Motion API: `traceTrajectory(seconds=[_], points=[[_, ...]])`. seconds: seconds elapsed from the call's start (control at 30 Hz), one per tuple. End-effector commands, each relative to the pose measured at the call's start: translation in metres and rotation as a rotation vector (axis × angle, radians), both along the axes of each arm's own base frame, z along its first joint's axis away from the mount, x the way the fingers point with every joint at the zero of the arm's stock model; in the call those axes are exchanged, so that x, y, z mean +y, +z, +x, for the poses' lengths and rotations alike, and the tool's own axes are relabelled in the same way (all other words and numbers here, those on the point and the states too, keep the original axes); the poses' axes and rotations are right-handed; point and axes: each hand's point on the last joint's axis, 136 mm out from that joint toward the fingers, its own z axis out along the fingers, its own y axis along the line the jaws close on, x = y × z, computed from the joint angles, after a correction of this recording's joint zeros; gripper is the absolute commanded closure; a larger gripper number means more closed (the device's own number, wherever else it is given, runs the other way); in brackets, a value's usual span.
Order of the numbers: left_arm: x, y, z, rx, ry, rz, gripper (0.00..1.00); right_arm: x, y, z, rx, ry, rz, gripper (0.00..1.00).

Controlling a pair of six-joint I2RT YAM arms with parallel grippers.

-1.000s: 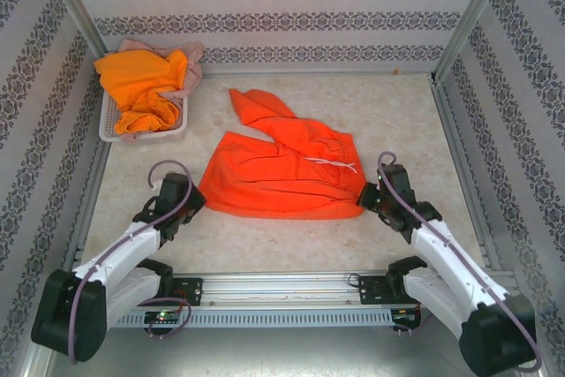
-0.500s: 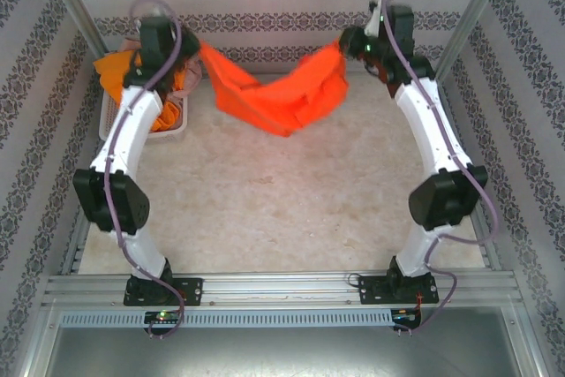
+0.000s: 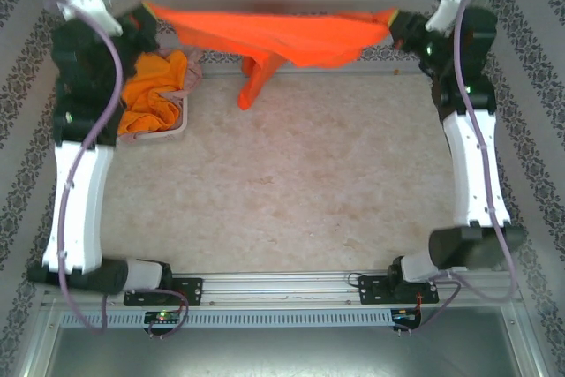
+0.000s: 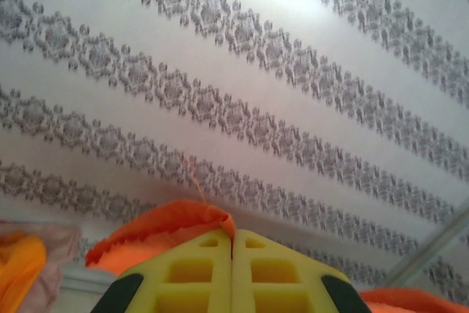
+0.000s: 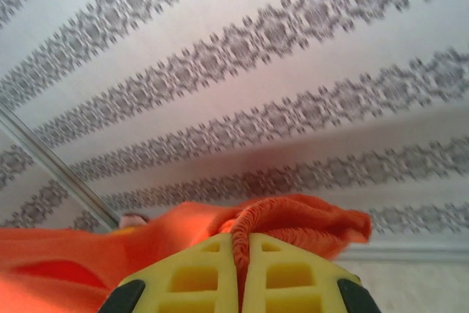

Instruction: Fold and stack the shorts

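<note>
You have the red-orange shorts stretched in the air along the far wall. The soft fabric is taut between both arms, and 1 leg droops toward the speckled table. The left gripper is clamped on 1 end, the right gripper on a gathered edge. The white mesh basket, far left, holds the crumpled bright orange shorts and the dusty pink shorts.

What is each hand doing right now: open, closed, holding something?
Left hand: closed, holding the red-orange shorts.
Right hand: closed, holding the same shorts.
</note>
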Motion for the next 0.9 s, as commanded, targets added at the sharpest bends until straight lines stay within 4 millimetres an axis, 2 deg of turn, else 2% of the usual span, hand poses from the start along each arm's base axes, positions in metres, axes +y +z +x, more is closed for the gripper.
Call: traceTrajectory(seconds=[0.0, 0.13, 0.23, 0.33, 0.43, 0.53, 0.57, 0.73, 0.87], points=[[-0.006, -0.051, -0.017, -0.029, -0.023, 0.026, 1.0, -0.02, -0.062, -0.012, 0.063, -0.067, -0.075, 1.0], [-0.028, -0.162, -0.047, 0.126, -0.085, -0.008, 1.0, -0.048, -0.162, -0.041, 0.263, -0.174, -0.094, 1.0], [-0.055, -0.235, -0.071, 0.251, -0.135, 0.012, 1.0, -0.067, -0.223, -0.07, 0.418, -0.267, -0.086, 1.0], [-0.07, -0.283, -0.095, 0.334, -0.137, 0.064, 1.0, -0.074, -0.269, -0.098, 0.501, -0.325, -0.043, 1.0], [-0.064, -0.305, -0.113, 0.396, -0.093, 0.083, 1.0, -0.07, -0.302, -0.124, 0.59, -0.335, -0.018, 1.0], [-0.046, -0.313, -0.124, 0.443, -0.015, 0.076, 1.0, -0.062, -0.315, -0.142, 0.621, -0.329, 0.046, 1.0], [-0.042, -0.31, -0.125, 0.443, 0.001, 0.08, 1.0, -0.06, -0.316, -0.146, 0.627, -0.328, 0.067, 1.0], [-0.037, -0.265, -0.123, 0.376, 0.022, 0.127, 1.0, -0.049, -0.313, -0.166, 0.626, -0.3, 0.115, 1.0], [-0.047, -0.23, -0.102, 0.336, 0.022, 0.249, 1.0, -0.054, -0.308, -0.167, 0.635, -0.326, 0.092, 1.0]])
